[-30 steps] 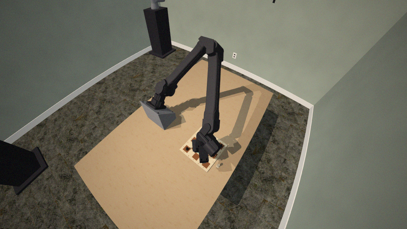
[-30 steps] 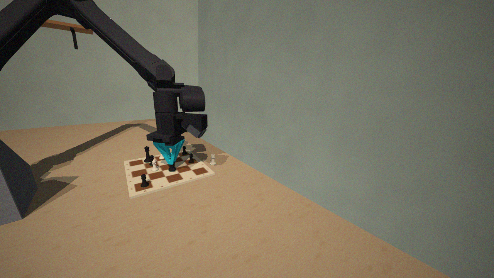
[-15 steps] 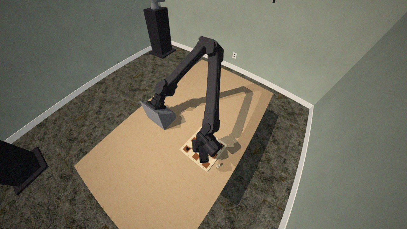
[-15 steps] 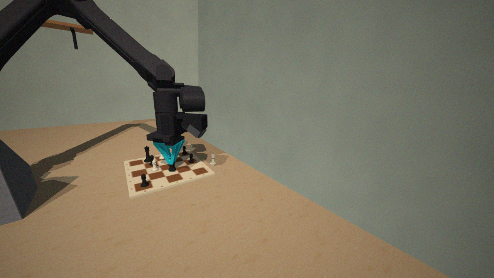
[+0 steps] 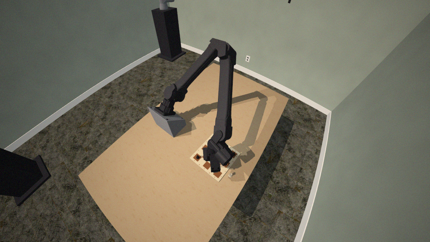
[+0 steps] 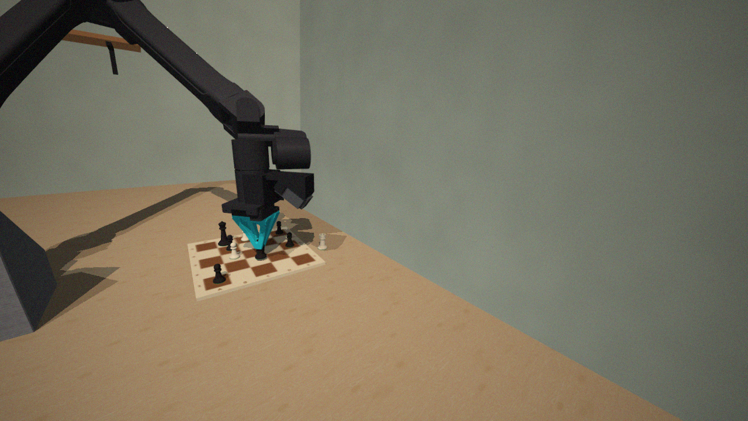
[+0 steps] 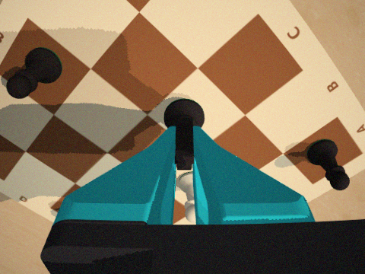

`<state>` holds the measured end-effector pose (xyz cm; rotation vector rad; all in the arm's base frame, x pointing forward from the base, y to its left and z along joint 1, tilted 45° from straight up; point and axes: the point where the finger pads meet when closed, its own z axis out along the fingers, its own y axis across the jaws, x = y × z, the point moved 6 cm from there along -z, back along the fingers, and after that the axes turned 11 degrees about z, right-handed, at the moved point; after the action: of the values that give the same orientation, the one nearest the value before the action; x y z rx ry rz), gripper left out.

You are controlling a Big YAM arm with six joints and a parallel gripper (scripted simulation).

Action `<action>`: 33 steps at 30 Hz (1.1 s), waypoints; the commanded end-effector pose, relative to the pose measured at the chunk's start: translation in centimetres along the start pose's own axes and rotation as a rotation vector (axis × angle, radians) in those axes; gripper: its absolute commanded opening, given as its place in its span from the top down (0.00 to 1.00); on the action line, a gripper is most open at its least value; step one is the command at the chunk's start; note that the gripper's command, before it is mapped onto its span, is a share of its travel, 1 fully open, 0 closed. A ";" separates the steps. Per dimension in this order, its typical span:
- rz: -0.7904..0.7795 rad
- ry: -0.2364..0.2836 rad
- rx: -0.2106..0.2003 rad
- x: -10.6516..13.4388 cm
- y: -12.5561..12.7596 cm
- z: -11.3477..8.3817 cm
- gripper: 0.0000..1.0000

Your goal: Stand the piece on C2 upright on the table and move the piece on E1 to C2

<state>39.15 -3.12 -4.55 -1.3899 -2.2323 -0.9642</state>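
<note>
The jaws are clamped on the black piece, gripping it above its base, which leaves the foot free to meet the board first. It stands upright at C2 as far as the wrist view shows; whether the base bears fully on the board is hard to tell. E1, at the right near corner in the exterior view, has no piece on it, so this is probably the piece meant for C2. The rook stands upright on the table, just beside the board's right edge, presumably lifted off C2 to make room and set where it blocks no square. The narrow hold seems chosen for the crowding: the white pawn stands close on the left, while the corner pawn keeps A1, well apart. What remains, I judge, is to check that the whole base sits inside C2, part the jaws gently and rise straight up, since a sideways drag could tip the piece or nudge its neighbour

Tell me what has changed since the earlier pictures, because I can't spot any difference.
Nothing visibly changed. The gripper is still closed around the same black piece on the board, and the white piece beside the board stayed put.
</note>
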 end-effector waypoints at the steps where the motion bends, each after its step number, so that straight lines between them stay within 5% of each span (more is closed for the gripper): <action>1: 0.002 0.016 0.020 0.4 0.0 1.1 1.00; 33: -0.025 0.012 0.018 0.3 -0.4 1.0 1.00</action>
<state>38.49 -2.94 -4.79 -1.3801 -2.2330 -0.9620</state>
